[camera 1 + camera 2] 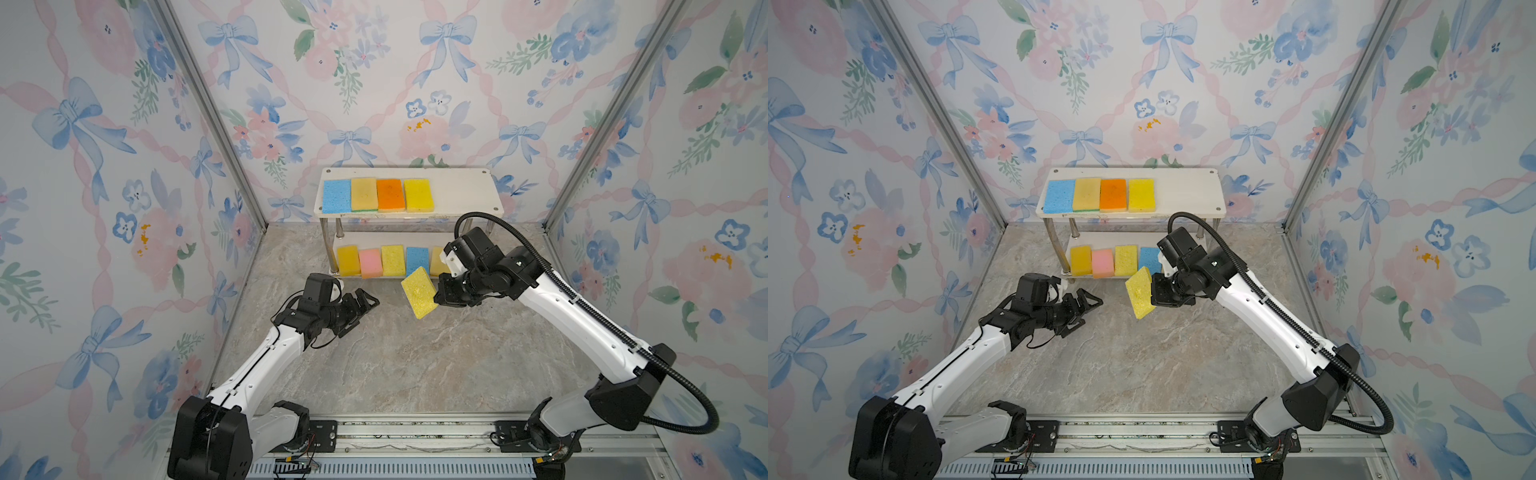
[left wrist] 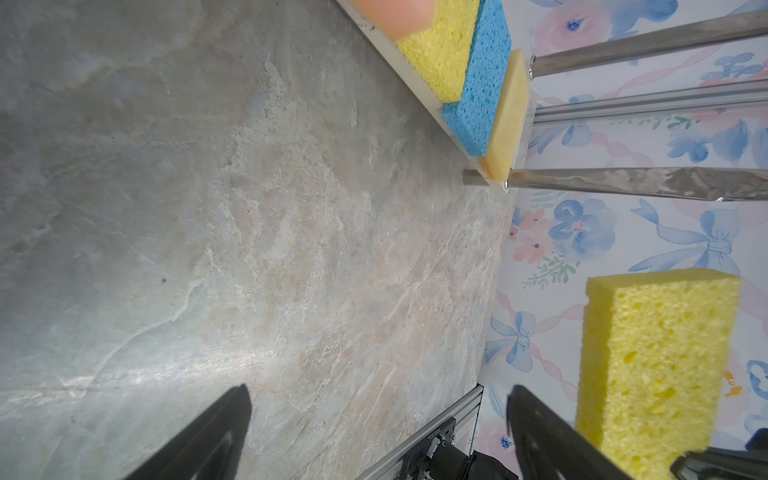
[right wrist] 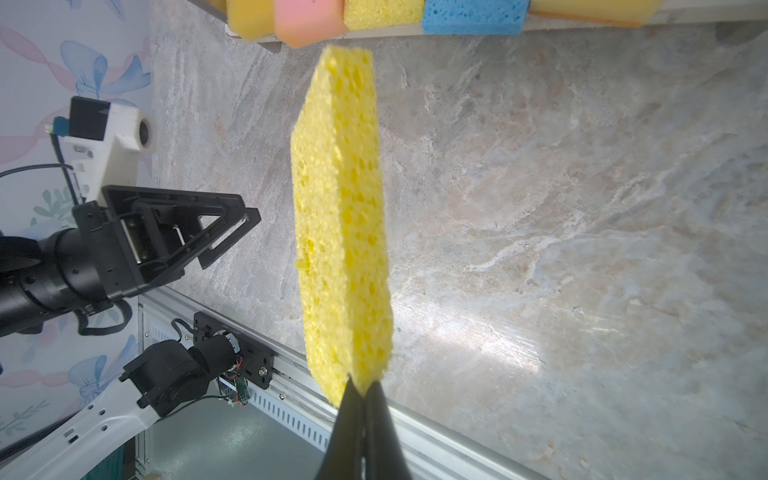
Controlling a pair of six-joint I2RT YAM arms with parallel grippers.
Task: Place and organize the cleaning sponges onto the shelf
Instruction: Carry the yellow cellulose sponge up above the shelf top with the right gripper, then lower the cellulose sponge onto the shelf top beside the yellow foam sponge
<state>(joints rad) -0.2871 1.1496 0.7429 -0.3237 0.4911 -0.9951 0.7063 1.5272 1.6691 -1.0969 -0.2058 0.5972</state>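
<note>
A: Why does the right claw [image 3: 361, 386] take the yellow sponge [image 3: 340, 216] by one short end?

B: Clenched there, it leaves almost the whole slab free. The sponge hangs on edge above the worktop [image 1: 415, 374], just in front of the shelf [image 1: 461, 191]. That grip would probably let the free end go down first.

A: And the left claw [image 1: 363, 316]?

B: It is released, jaws wide apart and empty. It hovers low beside the sponge without touching it.

A: Where would the sponge go?

B: Likely on the top board [image 1: 465, 199]. The top row [image 1: 390, 194] has four sponges lying flat with long sides touching, packed toward the left end, so the right end is bare. The lower row [image 1: 393, 260] has five and seems to fill its board. In both top views its last sponge is partly hidden by the right arm.

A: What are they made of?

B: The held sponge is coarse and open-pored, and it is squeezed thin where the jaws nearly meet. The pink sponge [image 1: 370, 262] looks smoother and finer. The tan sponge [image 1: 364, 194] shows a green scouring layer underneath. The boards are flat and white with screws at the corners, the posts [image 2: 623, 185] are shiny metal, and the worktop has a marbled stone pattern.
</note>
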